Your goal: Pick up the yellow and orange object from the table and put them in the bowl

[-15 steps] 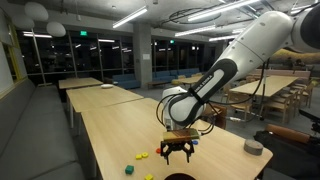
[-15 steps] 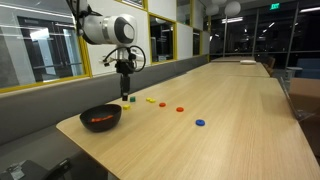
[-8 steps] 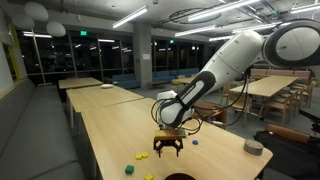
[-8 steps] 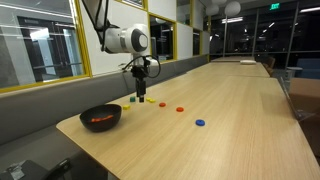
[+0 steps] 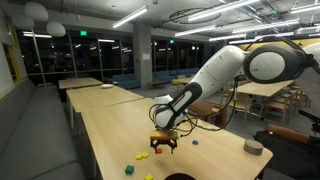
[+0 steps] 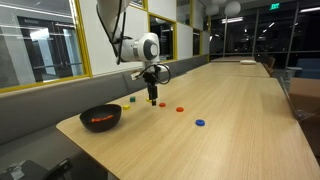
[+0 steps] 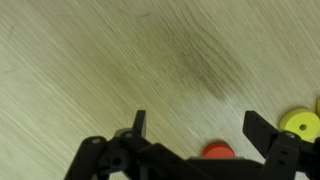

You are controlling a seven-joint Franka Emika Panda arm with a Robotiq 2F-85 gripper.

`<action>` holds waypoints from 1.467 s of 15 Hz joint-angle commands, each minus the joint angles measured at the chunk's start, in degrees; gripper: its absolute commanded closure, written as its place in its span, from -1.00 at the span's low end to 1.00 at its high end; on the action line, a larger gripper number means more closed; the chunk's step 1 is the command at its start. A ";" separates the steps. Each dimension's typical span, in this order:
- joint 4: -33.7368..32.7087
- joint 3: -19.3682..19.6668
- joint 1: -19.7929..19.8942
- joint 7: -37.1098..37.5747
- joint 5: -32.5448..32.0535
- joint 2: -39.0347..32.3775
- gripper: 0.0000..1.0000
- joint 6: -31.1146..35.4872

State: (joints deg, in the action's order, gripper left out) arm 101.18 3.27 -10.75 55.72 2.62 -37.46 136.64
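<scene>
My gripper (image 5: 163,146) (image 6: 154,99) hangs open just above the table, over the row of small toy pieces. In the wrist view the jaws (image 7: 200,130) are wide apart with nothing held. An orange piece (image 7: 216,152) lies flat between them, partly hidden by the gripper body. A yellow piece (image 7: 296,122) lies at the right edge, outside the jaws. The orange piece (image 6: 163,105) shows just beside the fingers in an exterior view. A yellow piece (image 5: 142,156) lies near the gripper. The dark bowl (image 6: 100,117) stands near the table's end.
A green cube (image 6: 131,99) (image 5: 128,170) sits off to one side of the gripper and the bowl. A red piece (image 6: 180,108) and a blue piece (image 6: 200,123) lie further along the table. A grey round object (image 5: 253,147) sits near the table's edge.
The gripper has moved along the table away from the bowl, to over the yellow and orange pieces. It has stayed open.
</scene>
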 commanded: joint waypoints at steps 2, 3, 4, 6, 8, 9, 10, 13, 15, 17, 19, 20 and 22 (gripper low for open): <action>-9.22 1.43 -0.33 2.24 -0.09 -6.61 -1.00 -1.44; -10.72 1.42 -0.09 2.27 0.18 -7.65 -1.00 -1.81; -12.17 1.41 0.14 2.20 0.34 -8.67 -1.00 -2.26; -15.05 1.31 0.66 2.13 0.71 -10.79 -1.00 -3.26; -17.64 1.24 1.22 2.04 1.08 -12.54 -1.00 -4.17; -18.77 1.28 1.42 2.04 1.18 -13.37 -1.00 -4.47; -20.05 1.19 1.83 1.89 1.41 -14.10 -1.00 -5.07; -23.01 0.64 3.33 1.20 2.58 -15.85 -1.00 -6.52; -24.04 0.21 4.25 0.75 3.59 -16.29 -1.00 -7.69; -24.37 -0.17 4.92 0.45 4.61 -16.28 -1.00 -8.61; -24.35 -0.57 5.33 0.23 5.44 -16.02 -1.00 -10.02; -24.27 -0.92 5.57 -0.10 5.86 -15.80 -1.00 -10.96; -24.03 -1.65 5.79 -0.55 6.79 -15.31 -1.00 -12.63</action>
State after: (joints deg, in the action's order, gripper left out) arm 79.17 3.18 -5.93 56.81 7.43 -52.51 127.26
